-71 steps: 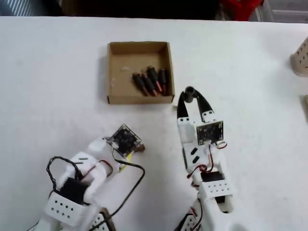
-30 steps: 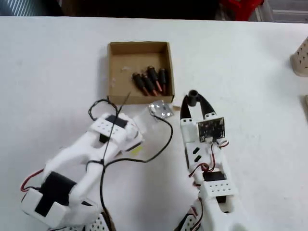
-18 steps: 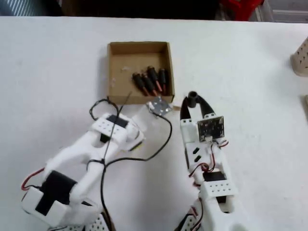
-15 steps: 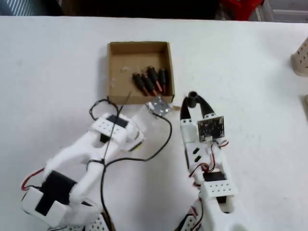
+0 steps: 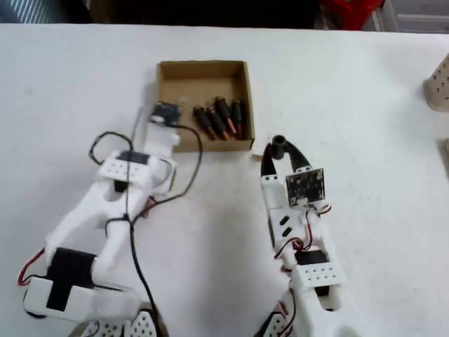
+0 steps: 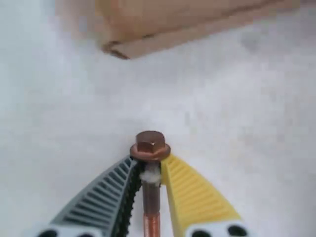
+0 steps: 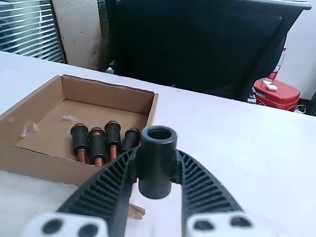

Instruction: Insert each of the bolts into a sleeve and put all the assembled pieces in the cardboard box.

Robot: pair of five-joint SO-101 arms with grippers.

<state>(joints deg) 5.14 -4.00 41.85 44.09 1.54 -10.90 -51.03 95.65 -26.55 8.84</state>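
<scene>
The cardboard box (image 5: 203, 64) lies at the table's middle back, with several assembled bolt-and-sleeve pieces (image 5: 221, 118) along its right side. My left arm (image 5: 133, 172) rises over the box's front left corner. Its gripper (image 6: 150, 165), grey and yellow fingered, is shut on a copper bolt (image 6: 150, 145) just above the table, with a box corner (image 6: 163, 34) ahead. My right gripper (image 5: 278, 149) is right of the box's front right corner, shut on an upright black sleeve (image 5: 278, 145). The right wrist view shows this gripper (image 7: 157, 158), the sleeve (image 7: 157, 173), the box (image 7: 113, 94) and the pieces (image 7: 101, 140).
A beige perforated object (image 5: 438, 84) stands at the table's right edge. A small cardboard scrap (image 5: 256, 156) lies by the box's front right corner. Black cable (image 5: 189, 168) loops off the left arm. A black chair (image 7: 197, 44) stands beyond the table's far edge.
The left arm has swung left, from close beside the right gripper to the box's front left corner. The right arm with the sleeve has hardly moved.
</scene>
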